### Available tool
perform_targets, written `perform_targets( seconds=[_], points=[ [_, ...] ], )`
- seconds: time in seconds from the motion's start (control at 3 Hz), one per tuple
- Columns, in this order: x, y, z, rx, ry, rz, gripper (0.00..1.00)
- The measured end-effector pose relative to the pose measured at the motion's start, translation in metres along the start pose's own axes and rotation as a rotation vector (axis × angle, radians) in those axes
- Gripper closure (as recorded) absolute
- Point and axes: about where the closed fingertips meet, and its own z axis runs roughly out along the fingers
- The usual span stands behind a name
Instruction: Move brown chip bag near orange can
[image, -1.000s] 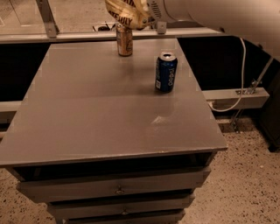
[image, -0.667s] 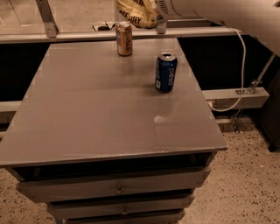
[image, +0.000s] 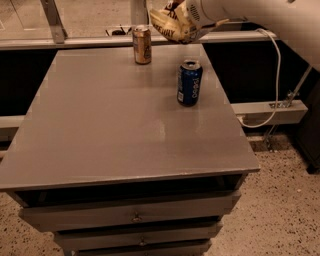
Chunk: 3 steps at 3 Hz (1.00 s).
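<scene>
The brown chip bag (image: 171, 24) hangs in the air at the top of the view, above the far edge of the grey table (image: 110, 130); its tan-yellow edge and lettering show. The gripper (image: 184, 19) is at the end of the white arm coming in from the upper right and is shut on the bag. The orange can (image: 142, 44) stands upright at the table's far edge, just left of and below the bag. The bag touches neither the can nor the table.
A blue Pepsi can (image: 189, 82) stands upright on the right part of the table, in front of the bag. A white cable (image: 272, 75) hangs at the right beside a wall rail. Drawers (image: 135, 215) sit under the tabletop.
The gripper and the bag have moved to the right and slightly away from the orange can. Both cans have stayed in place.
</scene>
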Motion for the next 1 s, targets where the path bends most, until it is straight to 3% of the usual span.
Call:
perform_targets(
  seconds=[0.67, 1.0],
  points=[
    [0.025, 0.011, 0.052, -0.069, 0.068, 0.02, 1.0],
    [0.036, 0.031, 0.079, -0.122, 0.079, 0.03, 1.0]
  ],
)
